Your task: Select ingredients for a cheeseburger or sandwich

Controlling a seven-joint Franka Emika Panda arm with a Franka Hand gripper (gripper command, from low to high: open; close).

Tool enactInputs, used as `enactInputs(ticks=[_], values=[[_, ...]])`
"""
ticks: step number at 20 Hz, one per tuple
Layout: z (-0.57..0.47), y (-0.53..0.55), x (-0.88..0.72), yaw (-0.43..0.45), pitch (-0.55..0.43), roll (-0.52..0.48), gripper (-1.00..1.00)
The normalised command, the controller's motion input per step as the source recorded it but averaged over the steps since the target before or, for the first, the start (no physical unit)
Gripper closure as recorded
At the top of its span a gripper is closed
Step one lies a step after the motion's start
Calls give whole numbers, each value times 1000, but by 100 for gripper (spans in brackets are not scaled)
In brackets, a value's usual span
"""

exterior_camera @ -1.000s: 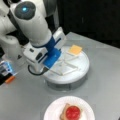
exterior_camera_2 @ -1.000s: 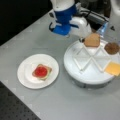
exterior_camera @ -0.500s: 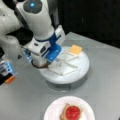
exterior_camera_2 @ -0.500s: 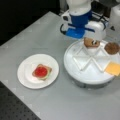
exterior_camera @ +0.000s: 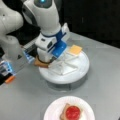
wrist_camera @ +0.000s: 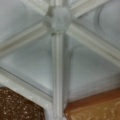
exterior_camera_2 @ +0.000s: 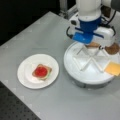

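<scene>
Closest to the camera in a front view sat the white round plate (exterior_camera: 51,112), and on it lay a bread slice (exterior_camera: 65,115) with a red tomato disc (exterior_camera: 72,111) on top, so the sandwich was only partly built and had no top slice yet (a thin bit of green seemed to peek out under the red in a front view (exterior_camera_2: 49,72), but it was hard to be sure). Behind the plate stood a round white tray (exterior_camera: 82,71) split into wedge parts by low white walls. A yellow cheese square (exterior_camera: 75,49) lay in one part at the far edge. The gripper (exterior_camera: 47,62) was down low over the tray's left side in that view, right above a brown bread slice (exterior_camera: 40,64). I could not tell how wide its fingers were apart, but they did not yet have hold of the bread. In the wrist view, the white walls met at a hub (wrist_camera: 58,18), with a dark speckled brown piece (wrist_camera: 18,106) at the bottom left and a toast-brown piece (wrist_camera: 97,107) at the bottom right. The two brown pieces lay in parts side by side, so the fingers could grab the wrong one. A finger could also bump a wall and push the tray, or pinch only the bread's edge and drop it.
</scene>
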Motion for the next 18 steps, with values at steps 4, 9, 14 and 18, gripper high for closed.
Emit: enactInputs(ticks=[4, 9, 14, 18], values=[[-177, 216, -68, -117, -196, -33, -100], [-197, 152, -20, -100, -184, -37, -100], [-199, 117, -12, -60, -151, -52, -100], [-144, 89, -29, -37, -115, -53, -100]])
